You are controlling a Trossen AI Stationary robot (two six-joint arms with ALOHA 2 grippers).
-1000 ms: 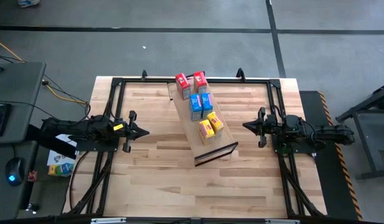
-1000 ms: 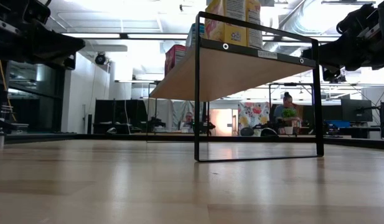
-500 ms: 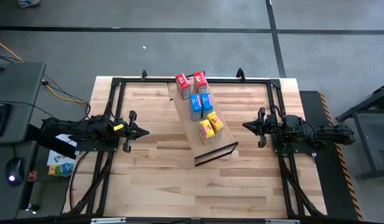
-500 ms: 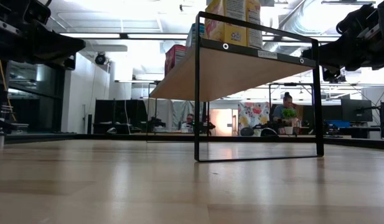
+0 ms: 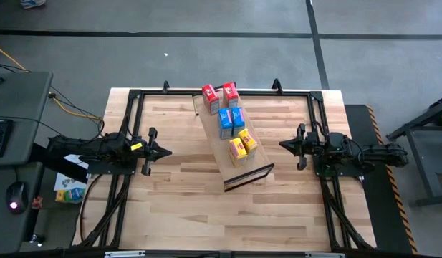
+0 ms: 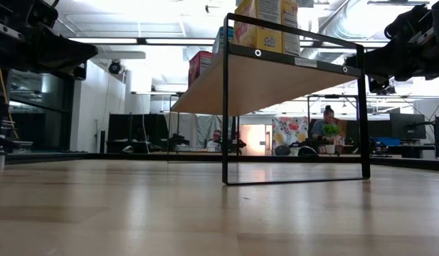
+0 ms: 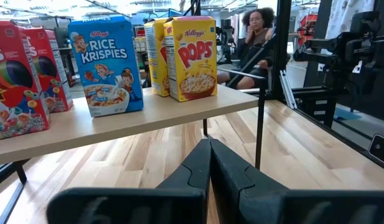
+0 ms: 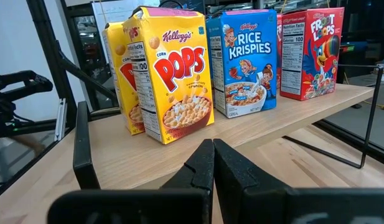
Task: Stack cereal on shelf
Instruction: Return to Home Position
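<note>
Six small cereal boxes stand upright in pairs on the shelf (image 5: 233, 154), a long light-wood panel raised on thin black wire legs in the table's middle: red boxes (image 5: 220, 94) at its far end, blue boxes (image 5: 231, 120) in the middle, yellow boxes (image 5: 242, 147) toward its near end. The wrist views show them too: yellow (image 8: 176, 78), blue (image 7: 106, 65), red (image 8: 310, 53). My left gripper (image 5: 165, 151) hovers shut to the shelf's left. My right gripper (image 5: 282, 145) hovers shut to its right. Neither touches anything.
A black frame (image 5: 135, 97) runs along the table's left, far and right edges. Bare tabletop lies between each gripper and the shelf, and along the near edge (image 5: 221, 229). People sit in the room beyond the table (image 6: 327, 131). A desk with a mouse (image 5: 16, 197) stands to the left.
</note>
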